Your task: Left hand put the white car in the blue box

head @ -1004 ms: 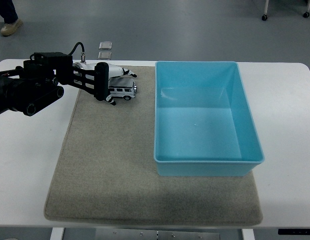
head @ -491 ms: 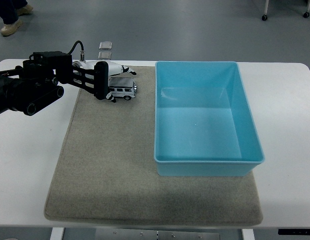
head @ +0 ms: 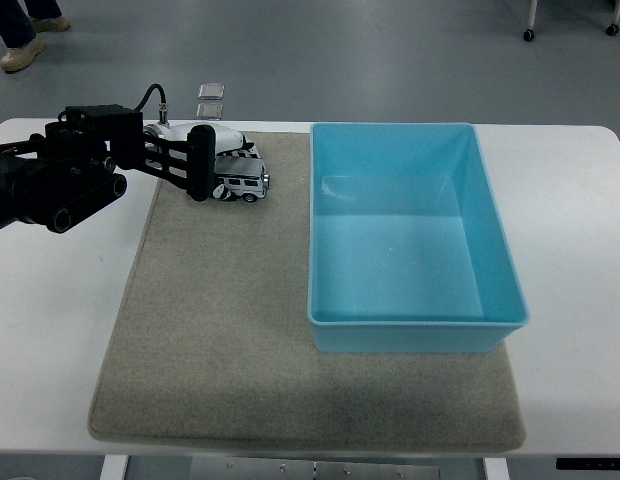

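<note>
Free room: bare grey mat [head: 230, 320] from the near edge up to the left hand [head: 215, 160]; open strip between the white car [head: 241, 183] and the blue box [head: 405, 235]. Obstacle: the box's tall left wall, standing between car and box interior. Box interior: unoccupied, open from above.

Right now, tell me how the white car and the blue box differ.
The white car is small and pale with dark windows; the blue box is large, bright blue and empty. The car sits at the mat's far left under the left hand; the box stands free at its right. Both rest on the mat.
</note>
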You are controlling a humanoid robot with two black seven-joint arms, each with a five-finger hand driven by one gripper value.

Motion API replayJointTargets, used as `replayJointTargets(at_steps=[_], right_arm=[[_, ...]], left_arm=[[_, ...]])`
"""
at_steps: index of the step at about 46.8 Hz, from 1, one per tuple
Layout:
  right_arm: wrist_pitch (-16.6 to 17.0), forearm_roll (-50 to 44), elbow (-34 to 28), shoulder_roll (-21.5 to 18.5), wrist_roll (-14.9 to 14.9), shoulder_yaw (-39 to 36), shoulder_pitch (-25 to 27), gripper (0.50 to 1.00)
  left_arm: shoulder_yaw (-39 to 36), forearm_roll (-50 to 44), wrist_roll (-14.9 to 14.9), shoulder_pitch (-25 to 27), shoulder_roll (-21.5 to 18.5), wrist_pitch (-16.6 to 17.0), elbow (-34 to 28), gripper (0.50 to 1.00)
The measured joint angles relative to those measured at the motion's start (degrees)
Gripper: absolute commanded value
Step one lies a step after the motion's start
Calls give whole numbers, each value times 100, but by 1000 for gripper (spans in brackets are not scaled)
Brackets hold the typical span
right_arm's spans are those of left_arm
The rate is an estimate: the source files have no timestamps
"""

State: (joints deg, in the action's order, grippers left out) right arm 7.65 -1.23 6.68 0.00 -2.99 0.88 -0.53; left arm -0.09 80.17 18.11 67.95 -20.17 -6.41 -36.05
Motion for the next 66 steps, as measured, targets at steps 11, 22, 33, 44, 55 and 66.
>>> replayJointTargets(at_steps=[11,22,33,44,55,66], right_arm=[[0,0,-1,0,0,0,0,936],[0,0,-1,0,0,0,0,936],[0,0,-1,0,0,0,0,936],[0,0,0,0,0,0,0,936],[0,0,-2,0,0,0,0,936],[0,0,-1,0,0,0,0,936]], left_arm=[[0,-1,0,12,52,11,88,500],[61,-31,2,78,55,21,84,500],[93,-108,34,298,37,27,24,500],[116,-132,86,735,-16,184,-55,500],[199,-123,91,1049,-72,389,-524,500],[233,-116,88,1224,-54,403,-796,500]])
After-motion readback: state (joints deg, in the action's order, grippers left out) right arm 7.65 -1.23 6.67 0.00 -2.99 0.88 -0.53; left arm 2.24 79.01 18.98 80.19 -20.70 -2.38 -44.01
